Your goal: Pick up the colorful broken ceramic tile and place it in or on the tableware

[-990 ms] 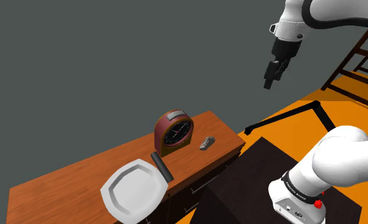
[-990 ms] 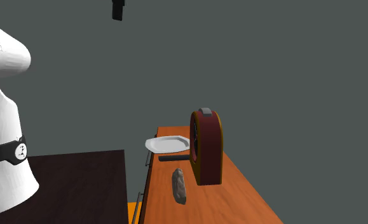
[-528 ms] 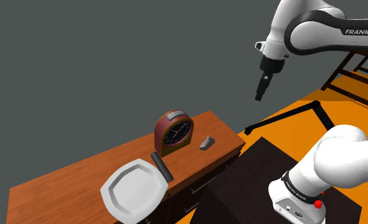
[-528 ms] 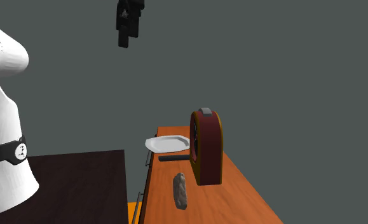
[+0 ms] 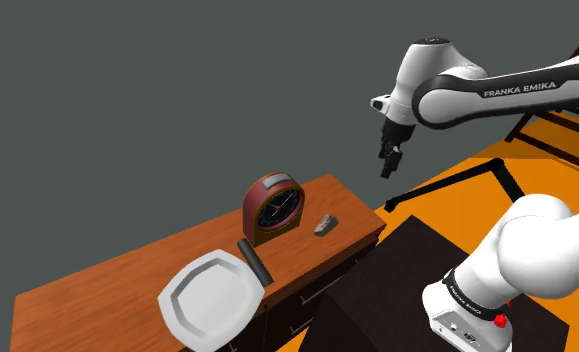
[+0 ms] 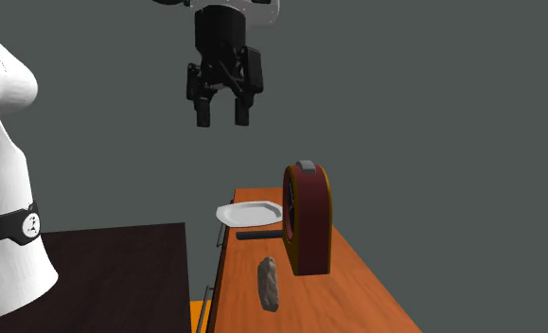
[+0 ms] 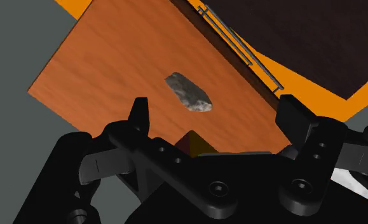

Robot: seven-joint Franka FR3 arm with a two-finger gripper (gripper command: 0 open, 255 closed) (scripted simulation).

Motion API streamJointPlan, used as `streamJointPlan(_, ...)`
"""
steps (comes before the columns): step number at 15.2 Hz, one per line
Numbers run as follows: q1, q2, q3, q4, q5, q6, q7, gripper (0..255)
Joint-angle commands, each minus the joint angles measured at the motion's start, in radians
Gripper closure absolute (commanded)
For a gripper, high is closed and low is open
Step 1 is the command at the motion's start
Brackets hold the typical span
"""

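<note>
While the jaws gape wide, the grey shard (image 7: 189,92) lies well below them.

"FRANKA EMIKA", white letters on dark band of arm (image 5: 517,91), shoulder view. Clock-face numerals unreadable.

Shoulder cam high beside stand (image 5: 377,300), over wooden top (image 5: 117,275); 2nd ext low along same top; wrist cam overhead.
</note>
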Motion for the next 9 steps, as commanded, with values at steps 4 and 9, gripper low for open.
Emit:
streamJointPlan(4,0.063,0.153,-0.062,-0.058,-0.018,0.243,-0.198,0)
streamJointPlan(9,0.139,0.344,-0.117,-0.074,0.008,0.475,-0.411,0)
